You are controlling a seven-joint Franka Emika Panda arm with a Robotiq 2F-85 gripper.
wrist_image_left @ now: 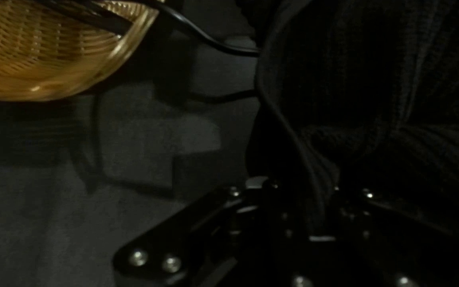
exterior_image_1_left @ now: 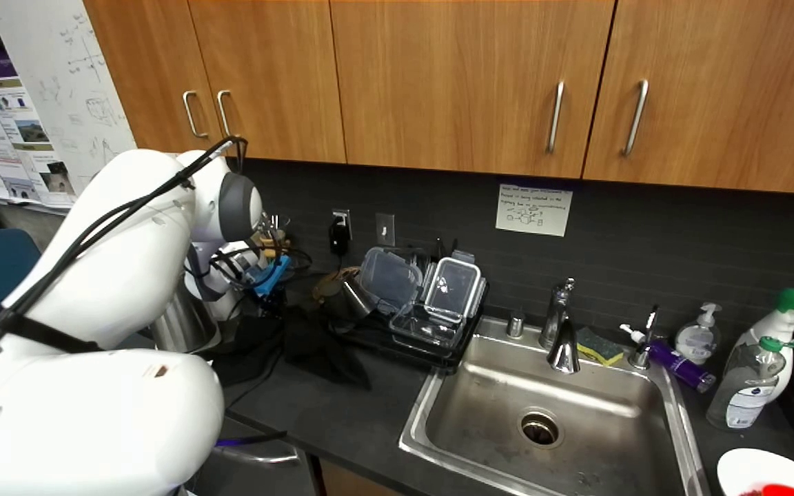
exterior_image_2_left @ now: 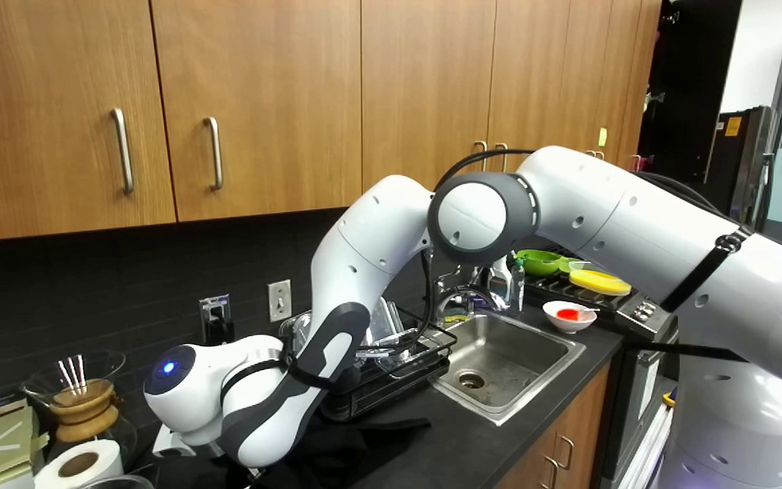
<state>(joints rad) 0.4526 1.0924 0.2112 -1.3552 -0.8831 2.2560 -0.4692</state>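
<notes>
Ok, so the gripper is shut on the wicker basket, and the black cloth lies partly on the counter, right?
No: the wrist view shows the gripper shut on a fold of the black cloth, with the wicker basket apart from the gripper. The cloth does lie partly on the counter, as you say.

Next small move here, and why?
Probably a short, slow lift with the jaws shut: in the wrist view the tool pinches a fold of black cloth, and a dark cable runs up to the cloth's edge, so it could snag.
</notes>
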